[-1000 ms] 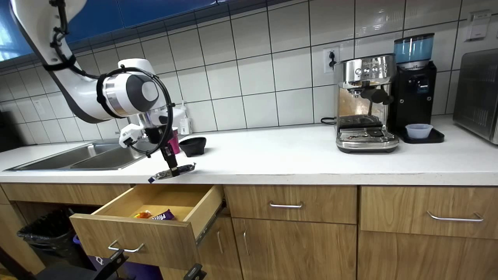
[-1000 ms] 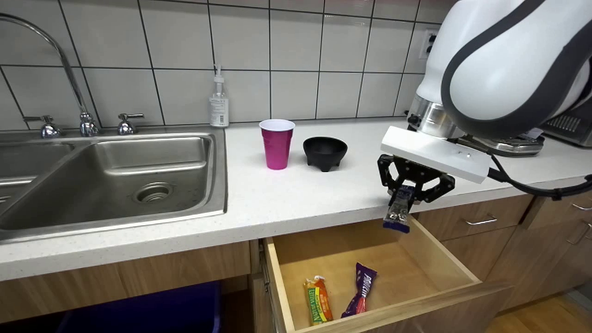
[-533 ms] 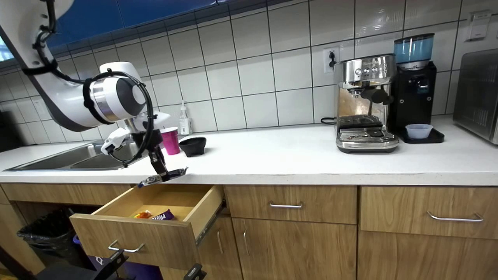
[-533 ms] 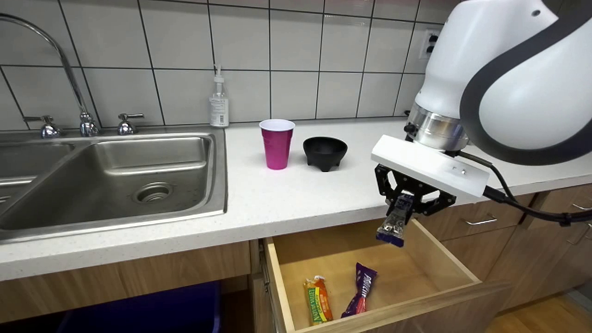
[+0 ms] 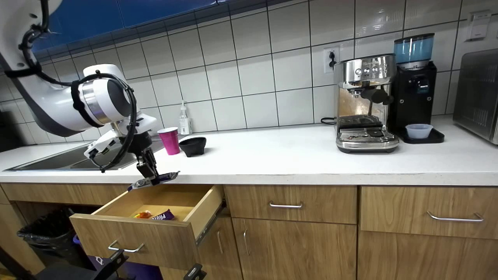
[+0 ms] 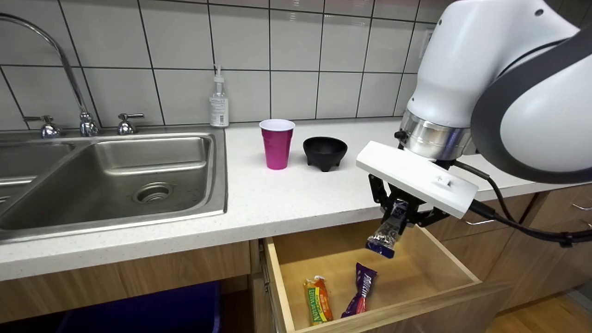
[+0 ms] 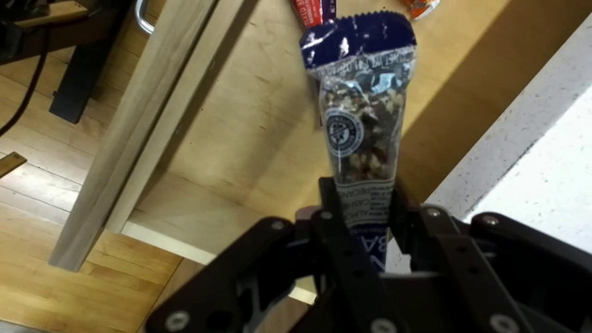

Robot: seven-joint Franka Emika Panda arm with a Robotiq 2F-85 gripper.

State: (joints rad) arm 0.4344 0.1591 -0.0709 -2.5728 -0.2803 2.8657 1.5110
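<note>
Gripper (image 7: 363,199) pinched on a slim nut bar (image 7: 365,129), I see crinkled, part-clear wrapping in the wrist view. In an exterior view I hold the bar slanted over a boxy wooden drawer (image 6: 430,273). In an exterior view, a tapered pink cup (image 5: 170,140) stands beside a rounded black bowl (image 5: 193,147).

In the wrist view, the claw (image 7: 363,203) partly hid the lower end of the snack bar (image 7: 365,122), and the top edge cut off the red-and-purple wrapper (image 7: 317,9) and the orange wrapper (image 7: 422,6). In an exterior view, the sink (image 6: 219,162) ran past the left edge, and print on the pump bottle (image 6: 219,111) was too small to read.
</note>
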